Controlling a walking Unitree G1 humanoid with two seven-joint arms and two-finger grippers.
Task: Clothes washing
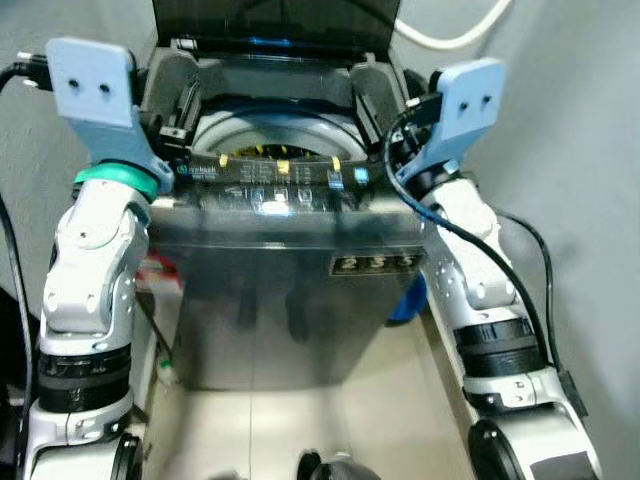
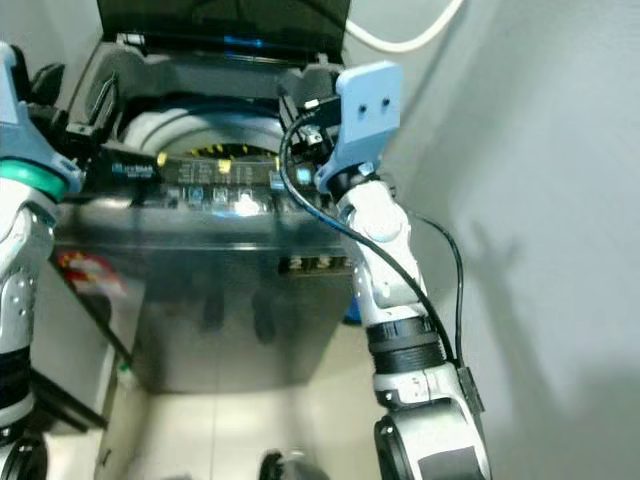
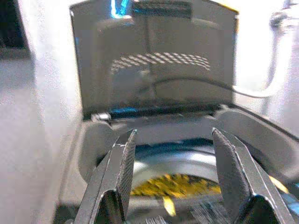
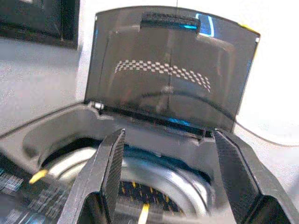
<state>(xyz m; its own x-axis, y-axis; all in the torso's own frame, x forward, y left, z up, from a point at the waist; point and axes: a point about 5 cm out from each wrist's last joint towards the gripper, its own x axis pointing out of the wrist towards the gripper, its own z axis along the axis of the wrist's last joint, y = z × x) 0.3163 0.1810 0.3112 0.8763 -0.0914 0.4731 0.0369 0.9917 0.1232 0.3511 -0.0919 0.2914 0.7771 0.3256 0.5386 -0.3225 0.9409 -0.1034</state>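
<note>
A dark grey top-loading washing machine (image 1: 280, 300) stands right before me, its tinted lid (image 1: 275, 25) raised upright at the back. The round drum opening (image 1: 265, 135) shows a silver rim and yellow markings inside; I make out no clothes in it. My left gripper (image 3: 174, 135) hovers over the machine's left top corner, open with nothing between its fingers. Over the right top corner my right gripper (image 4: 169, 135) is likewise open and holds nothing. Both point toward the drum and lid.
The control panel (image 1: 280, 180) runs along the machine's front edge. A white hose (image 1: 455, 35) loops on the wall behind. A blue object (image 1: 408, 300) sits low at the machine's right side, a red-and-white item (image 1: 160, 272) at its left. Grey walls stand close on both sides.
</note>
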